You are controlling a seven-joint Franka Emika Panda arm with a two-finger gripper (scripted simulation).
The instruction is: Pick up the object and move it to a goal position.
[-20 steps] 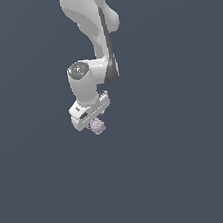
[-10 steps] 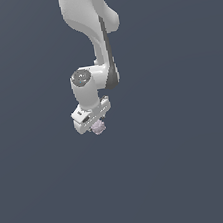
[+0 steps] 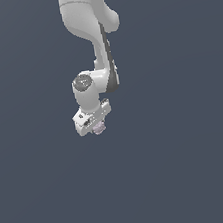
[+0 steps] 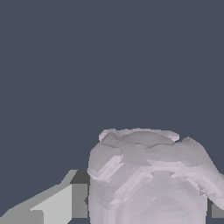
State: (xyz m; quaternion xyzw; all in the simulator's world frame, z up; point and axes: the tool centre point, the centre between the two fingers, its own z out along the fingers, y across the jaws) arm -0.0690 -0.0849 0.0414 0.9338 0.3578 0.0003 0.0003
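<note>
The object (image 3: pixel 100 128) is a small pale pinkish-lavender bumpy ball, half hidden under the white hand in the exterior view. My gripper (image 3: pixel 98 127) is shut on it, hanging from the white arm over the plain dark grey ground. The wrist view shows the object (image 4: pixel 151 177) very close, filling the space between the fingers. One grey finger (image 4: pixel 57 203) presses on its side; the other finger (image 4: pixel 217 209) only peeks out at the picture's edge.
A plain dark grey surface (image 3: pixel 192 162) fills both views. The white arm (image 3: pixel 91 30) comes down from the top of the exterior view.
The arm and gripper have drifted slightly down in the exterior view, over the object. The gripper has only now closed on it.
</note>
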